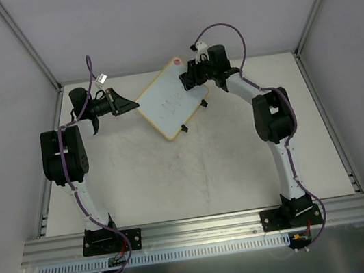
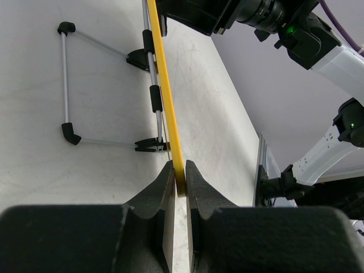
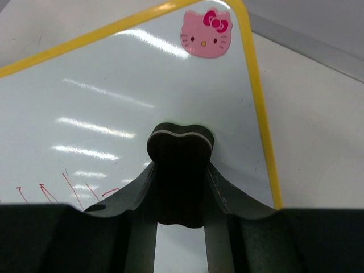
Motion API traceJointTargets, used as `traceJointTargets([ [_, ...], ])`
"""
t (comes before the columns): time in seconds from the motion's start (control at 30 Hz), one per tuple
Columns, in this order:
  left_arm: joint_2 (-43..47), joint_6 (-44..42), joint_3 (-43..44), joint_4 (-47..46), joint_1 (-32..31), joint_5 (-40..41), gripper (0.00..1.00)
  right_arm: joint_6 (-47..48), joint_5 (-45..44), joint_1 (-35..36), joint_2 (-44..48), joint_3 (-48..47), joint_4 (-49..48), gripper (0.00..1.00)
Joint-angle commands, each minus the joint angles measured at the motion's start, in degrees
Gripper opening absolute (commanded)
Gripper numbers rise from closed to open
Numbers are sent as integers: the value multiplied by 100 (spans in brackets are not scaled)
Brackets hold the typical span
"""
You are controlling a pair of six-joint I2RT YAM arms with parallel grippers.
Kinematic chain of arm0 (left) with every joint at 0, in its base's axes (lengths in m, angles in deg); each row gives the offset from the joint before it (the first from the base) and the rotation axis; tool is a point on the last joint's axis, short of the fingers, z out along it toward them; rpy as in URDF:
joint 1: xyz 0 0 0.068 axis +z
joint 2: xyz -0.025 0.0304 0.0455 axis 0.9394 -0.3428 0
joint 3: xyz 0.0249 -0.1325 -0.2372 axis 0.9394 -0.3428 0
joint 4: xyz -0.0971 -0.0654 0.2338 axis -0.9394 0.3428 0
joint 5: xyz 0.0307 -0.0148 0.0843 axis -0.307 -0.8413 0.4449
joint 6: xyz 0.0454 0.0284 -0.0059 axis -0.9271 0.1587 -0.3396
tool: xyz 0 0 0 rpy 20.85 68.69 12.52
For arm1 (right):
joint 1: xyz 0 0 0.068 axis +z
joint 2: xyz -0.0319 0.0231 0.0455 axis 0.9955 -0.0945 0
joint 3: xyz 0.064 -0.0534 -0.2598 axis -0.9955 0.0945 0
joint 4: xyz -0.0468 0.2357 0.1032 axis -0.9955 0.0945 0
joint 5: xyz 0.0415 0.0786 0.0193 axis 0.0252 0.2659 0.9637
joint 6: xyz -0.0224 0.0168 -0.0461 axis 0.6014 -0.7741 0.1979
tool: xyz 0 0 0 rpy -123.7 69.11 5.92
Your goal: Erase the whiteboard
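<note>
The whiteboard (image 1: 166, 104), white with a yellow rim and a pink sticker (image 1: 176, 62) at its far corner, is at the back middle of the table. My left gripper (image 1: 134, 105) is shut on its left edge; the left wrist view shows the yellow rim (image 2: 165, 102) pinched edge-on between my fingers (image 2: 181, 179). My right gripper (image 1: 190, 80) is shut on a black bow-shaped eraser block (image 3: 181, 148), which is against the board's face (image 3: 114, 102) below the pink cat sticker (image 3: 206, 33). Faint red marker strokes (image 3: 68, 190) remain on the board to the eraser's left.
Two black clips (image 1: 184, 128) sit on the board's near right edge. A wire stand (image 2: 65, 85) with black feet shows behind the board in the left wrist view. Grey walls with metal posts enclose the table (image 1: 195, 176); a rail (image 1: 203, 226) runs along the near edge.
</note>
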Motion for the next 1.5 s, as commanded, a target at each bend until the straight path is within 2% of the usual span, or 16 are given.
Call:
traceJointTargets([
  [0.0,199,-290,11,11,-216,-392,0,125,117,42,301,239,893,0],
  [0.23,190,-290,20,11,-234,-392,0,354,21,130,407,415,1455,0],
  [0.57,173,-281,29,19,-234,-383,0,512,-252,340,697,872,1659,0],
  [1.47,164,-281,29,11,-251,-392,0,468,-463,1465,512,11,1641,0],
])
